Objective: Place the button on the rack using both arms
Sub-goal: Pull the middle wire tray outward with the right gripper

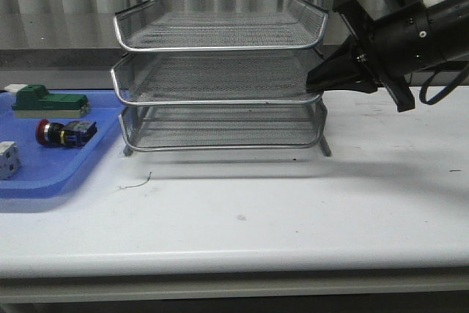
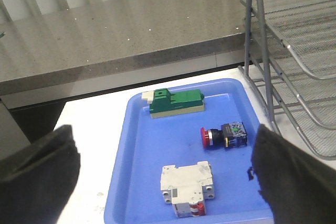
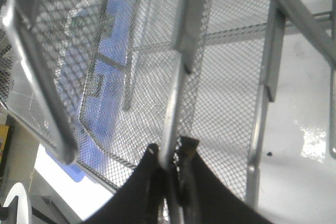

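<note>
Over on the left: blue tray [image 1: 66, 174], button [image 1: 64, 133] lying on its side between green block [image 1: 47, 100] and white part [image 1: 7, 160]. Seen only from the left wrist: left gripper [image 2: 165, 182] hovering above that tray, fingers [image 2: 37, 166] spread wide, holding nothing. Centre: rack [image 1: 220, 71] on the table [image 1: 293, 218]. Far right: right gripper [image 1: 316, 86] reaching in level, pinched narrow onto the middle tier's rim, confirmed up close [image 3: 170, 163].
</note>
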Robot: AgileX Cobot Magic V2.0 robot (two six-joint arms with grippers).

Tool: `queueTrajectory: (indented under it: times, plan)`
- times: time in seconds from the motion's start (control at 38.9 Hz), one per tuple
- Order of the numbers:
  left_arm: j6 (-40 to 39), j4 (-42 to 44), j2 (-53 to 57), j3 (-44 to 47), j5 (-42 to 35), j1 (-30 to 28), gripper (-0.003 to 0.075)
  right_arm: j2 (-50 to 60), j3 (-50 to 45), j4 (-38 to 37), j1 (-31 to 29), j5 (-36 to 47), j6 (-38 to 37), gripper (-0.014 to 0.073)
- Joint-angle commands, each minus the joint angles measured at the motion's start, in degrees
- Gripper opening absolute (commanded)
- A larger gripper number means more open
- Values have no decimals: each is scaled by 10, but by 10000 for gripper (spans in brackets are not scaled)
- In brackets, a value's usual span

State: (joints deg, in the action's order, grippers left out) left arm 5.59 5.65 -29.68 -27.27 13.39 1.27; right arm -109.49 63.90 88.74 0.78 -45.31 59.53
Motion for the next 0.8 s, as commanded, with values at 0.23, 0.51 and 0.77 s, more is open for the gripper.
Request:
queueTrajectory:
  times: [0.23, 0.51, 0.77]
  plan:
    - [-5, -1, -5, -19, -42, 1, 629, 26, 9, -74, -32, -100, -21, 13]
    - [-5, -1, -5, -19, -42, 1, 629, 26, 9, -132, -38, -157, -29, 13]
    - [-5, -1, -5, -19, -42, 1, 629, 26, 9, -177, -38, -191, -36, 13]
